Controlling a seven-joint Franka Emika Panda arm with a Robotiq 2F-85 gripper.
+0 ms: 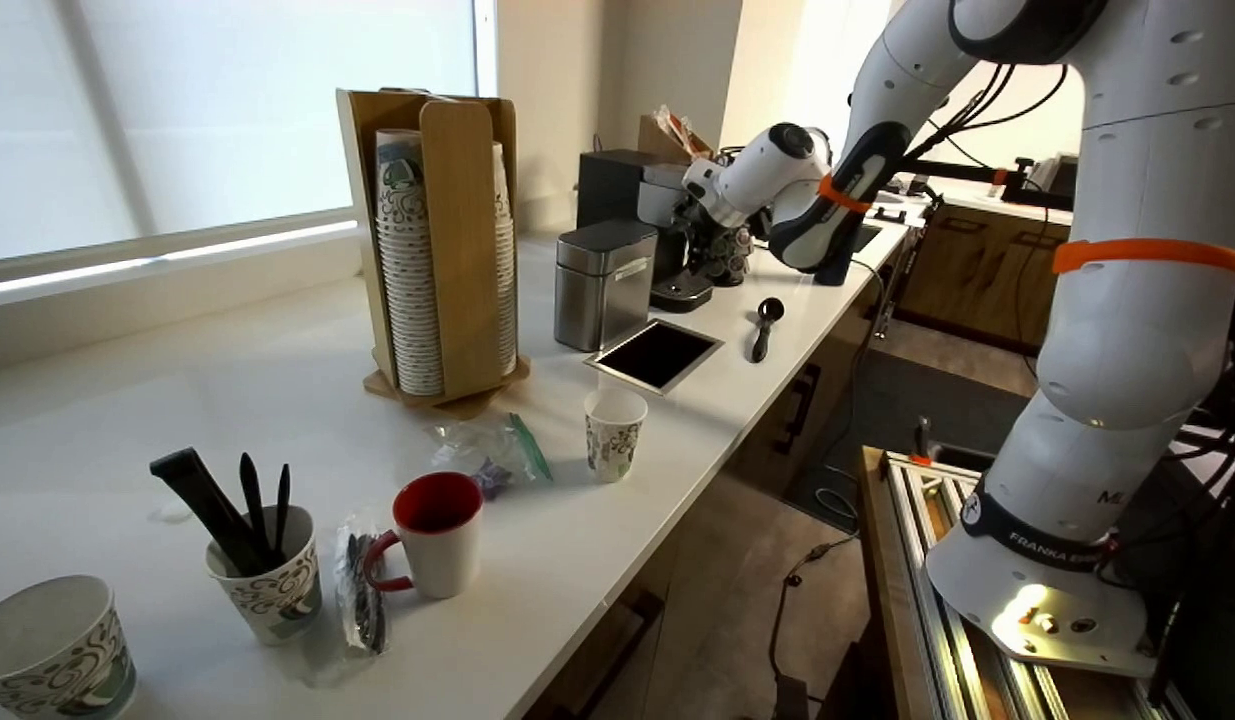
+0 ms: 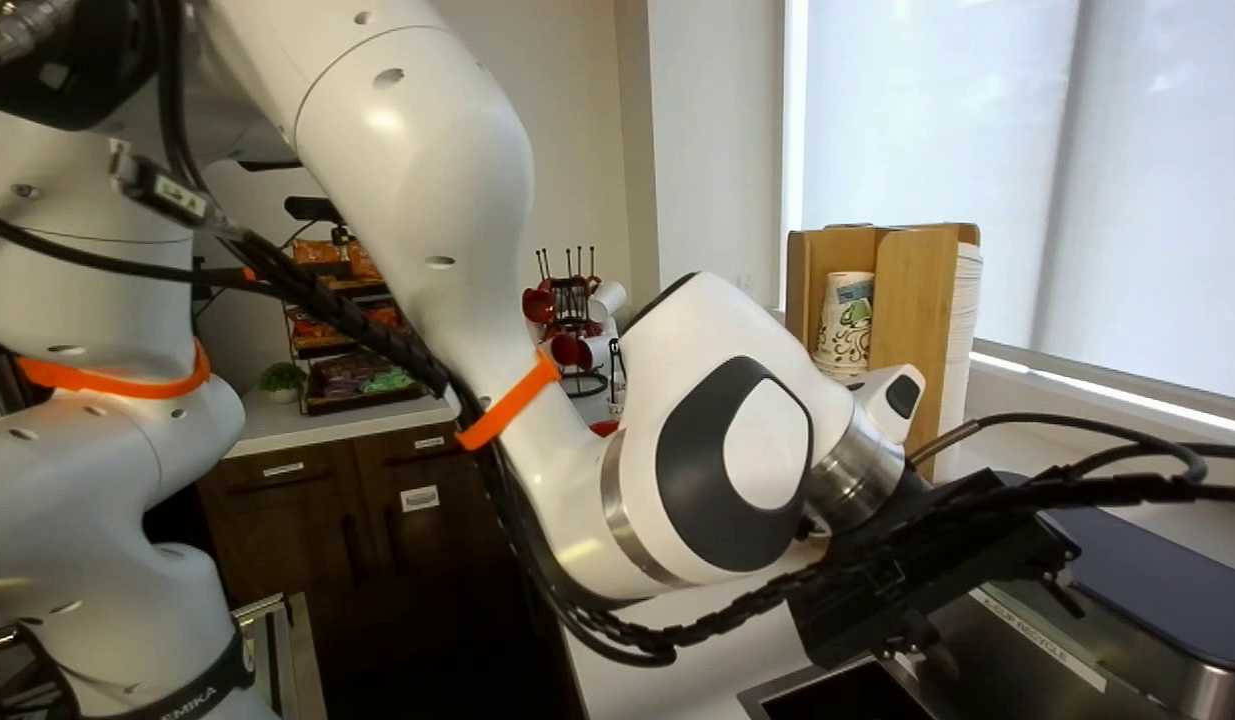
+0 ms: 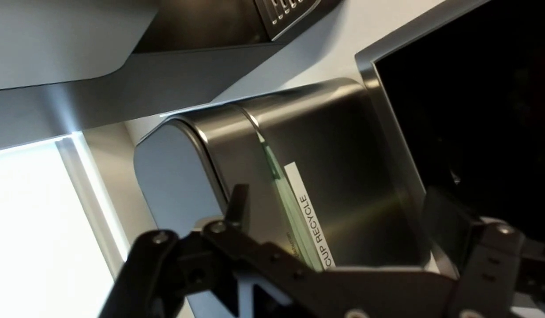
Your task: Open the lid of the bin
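Observation:
The bin (image 1: 579, 308) is a silver-grey metal canister standing upright on the counter. Its flat grey lid (image 1: 607, 237) lies down on top in that exterior view. Part of the lid (image 2: 1157, 570) also shows at the lower right of an exterior view. In the wrist view the bin (image 3: 343, 145) looks tilted, with the lid (image 3: 175, 176) at left. A green strip shows in the seam above a "CUP RECYCLE" label. My gripper (image 3: 343, 212) is open and empty, facing the labelled side, one finger near the lid's edge. Contact cannot be told. It also shows in an exterior view (image 2: 997, 625).
A metal-rimmed square opening (image 1: 625, 378) is set in the counter before the bin. A coffee machine (image 1: 667, 195) stands behind the bin. A wooden cup holder (image 1: 457, 250), a paper cup (image 1: 614, 440) and a black scoop (image 1: 767, 325) are nearby.

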